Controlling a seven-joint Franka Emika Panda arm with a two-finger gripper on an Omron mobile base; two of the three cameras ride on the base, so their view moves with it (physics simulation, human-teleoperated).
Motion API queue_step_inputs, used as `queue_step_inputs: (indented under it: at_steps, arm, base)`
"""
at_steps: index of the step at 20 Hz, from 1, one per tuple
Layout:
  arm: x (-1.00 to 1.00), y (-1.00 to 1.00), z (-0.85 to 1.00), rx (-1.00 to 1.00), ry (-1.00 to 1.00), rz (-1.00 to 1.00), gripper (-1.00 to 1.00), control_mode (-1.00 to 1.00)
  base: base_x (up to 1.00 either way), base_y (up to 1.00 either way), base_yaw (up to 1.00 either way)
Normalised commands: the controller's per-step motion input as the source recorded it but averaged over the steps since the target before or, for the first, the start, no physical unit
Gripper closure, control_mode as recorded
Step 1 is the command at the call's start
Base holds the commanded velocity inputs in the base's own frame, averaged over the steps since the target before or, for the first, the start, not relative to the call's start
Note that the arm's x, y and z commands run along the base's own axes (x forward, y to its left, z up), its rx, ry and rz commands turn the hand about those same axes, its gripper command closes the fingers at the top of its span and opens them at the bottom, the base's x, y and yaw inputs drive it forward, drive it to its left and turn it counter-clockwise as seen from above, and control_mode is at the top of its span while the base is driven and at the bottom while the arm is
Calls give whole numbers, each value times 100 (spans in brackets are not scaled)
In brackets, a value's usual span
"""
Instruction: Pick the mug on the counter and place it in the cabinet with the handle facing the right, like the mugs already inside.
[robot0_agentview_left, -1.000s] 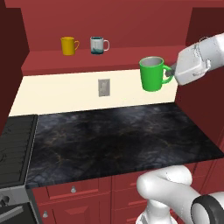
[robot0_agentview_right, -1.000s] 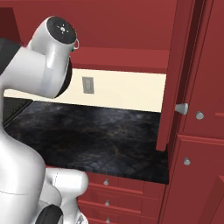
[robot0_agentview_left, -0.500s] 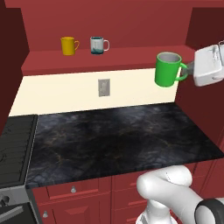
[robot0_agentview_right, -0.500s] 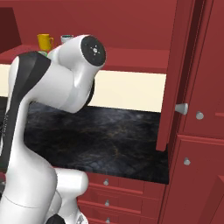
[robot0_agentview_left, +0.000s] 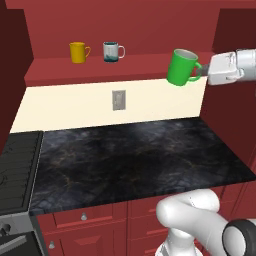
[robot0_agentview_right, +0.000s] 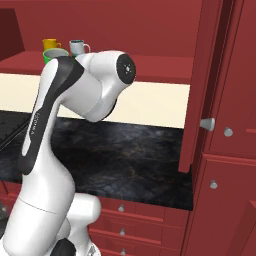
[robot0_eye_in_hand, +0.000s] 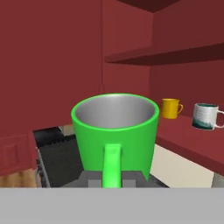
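Green mug (robot0_agentview_left: 181, 67) held upright by its handle (robot0_agentview_left: 196, 69) in closed jaws, in the air right of the cabinet (robot0_agentview_left: 120, 70) shelf's yellow mug (robot0_agentview_left: 78, 52) and white-and-teal mug (robot0_agentview_left: 111, 51), high above the black bench (robot0_agentview_left: 135, 155)

The cabinet's shelf board (robot0_agentview_left: 150, 67) is bare along its right half, level with the mug (robot0_agentview_left: 182, 67) held in the pincer (robot0_agentview_left: 202, 72). The yellow mug (robot0_agentview_left: 78, 52) and white-and-teal mug (robot0_agentview_left: 112, 51) occupy its left part, close together. The cabinet side wall (robot0_agentview_left: 235, 35) closes off the right. Below, the worktop (robot0_agentview_left: 135, 155) lies open.
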Motion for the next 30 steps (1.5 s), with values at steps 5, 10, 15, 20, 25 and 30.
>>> queue_step_inputs:
  at_steps: [5,10,15,20,25,30]
  arm:
    - [39,0,37,1,0,0,100,-100]
    - [29,-3,30,-3,0,0,100,-100]
    - [30,-18,-3,-3,0,0,100,-100]
    - [34,-6,-2,-5,0,0,100,-100]
    - [31,-2,-3,-7,0,0,100,-100]
    - [37,0,-3,-6,0,0,100,-100]
  base:
    - [0,0,0]
    - [0,0,0]
    - [0,0,0]
    - [0,0,0]
    - [0,0,0]
    - [0,0,0]
